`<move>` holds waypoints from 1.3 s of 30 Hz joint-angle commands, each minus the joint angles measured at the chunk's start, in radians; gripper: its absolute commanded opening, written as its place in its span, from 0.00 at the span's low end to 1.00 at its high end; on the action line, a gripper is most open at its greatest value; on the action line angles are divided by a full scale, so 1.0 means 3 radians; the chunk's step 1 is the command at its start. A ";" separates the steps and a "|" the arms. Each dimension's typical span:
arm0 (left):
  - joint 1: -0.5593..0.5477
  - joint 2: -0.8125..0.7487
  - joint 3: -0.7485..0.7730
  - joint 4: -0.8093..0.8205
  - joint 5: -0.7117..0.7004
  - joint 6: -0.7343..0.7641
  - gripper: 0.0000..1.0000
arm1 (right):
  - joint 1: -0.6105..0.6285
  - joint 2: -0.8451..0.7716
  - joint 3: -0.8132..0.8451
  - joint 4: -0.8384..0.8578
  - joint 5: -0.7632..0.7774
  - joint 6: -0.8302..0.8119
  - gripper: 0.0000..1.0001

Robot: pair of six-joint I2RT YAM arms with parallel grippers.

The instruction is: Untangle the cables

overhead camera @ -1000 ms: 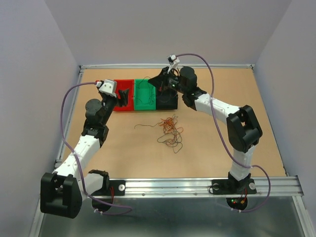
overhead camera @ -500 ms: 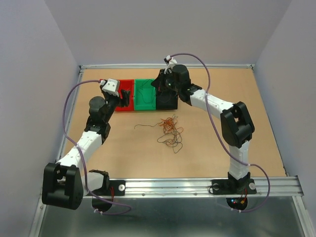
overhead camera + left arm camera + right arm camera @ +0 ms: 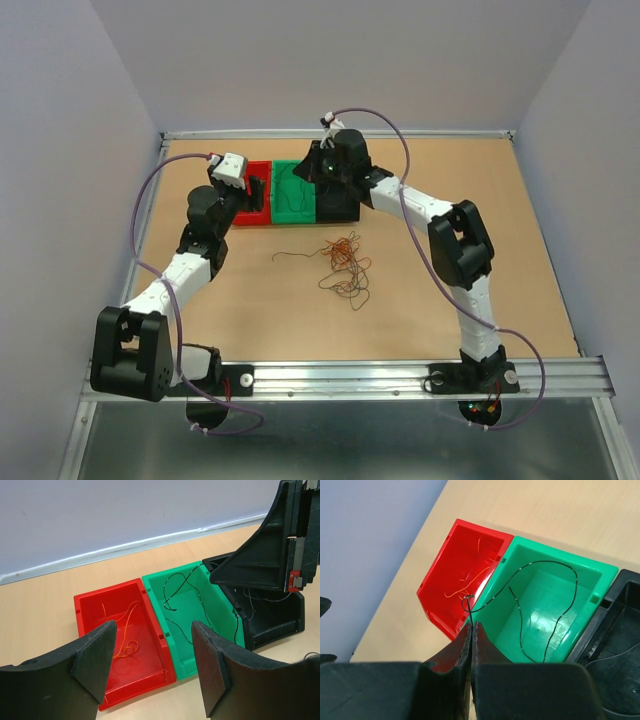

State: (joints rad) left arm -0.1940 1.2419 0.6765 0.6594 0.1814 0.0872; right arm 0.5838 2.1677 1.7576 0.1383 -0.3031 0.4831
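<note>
Seen from above, the tangled cables (image 3: 343,262) lie on the table (image 3: 500,250) and the right gripper (image 3: 310,171) has moved left over the green bin (image 3: 292,215); in the left wrist view the left gripper (image 3: 153,630) stands wide open and empty above the red bin (image 3: 95,625); in the right wrist view the right one pinches a black wire (image 3: 469,605).

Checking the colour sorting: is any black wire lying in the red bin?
No, the red bin holds only thin orange wire; the black wires lie in the green bin.
</note>
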 commanded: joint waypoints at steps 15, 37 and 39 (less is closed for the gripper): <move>0.0013 0.0038 0.0204 0.0052 0.0024 0.0052 0.72 | 0.0278 -0.0333 -0.0086 0.0214 0.0448 0.0093 0.01; 0.0018 0.0053 0.0204 0.0057 0.0050 0.0098 0.72 | -0.0192 0.0326 0.0057 0.0675 -0.0467 -0.0531 0.01; 0.0013 0.0079 0.0214 0.0052 0.0055 0.0103 0.72 | -0.0162 0.0408 0.0266 0.0276 -0.0386 -0.0598 0.00</move>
State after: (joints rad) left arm -0.1940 1.2617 0.6899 0.6373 0.1837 0.0998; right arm 0.5064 2.2520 1.7657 0.3061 -0.4202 0.3630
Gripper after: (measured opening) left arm 0.719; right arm 0.022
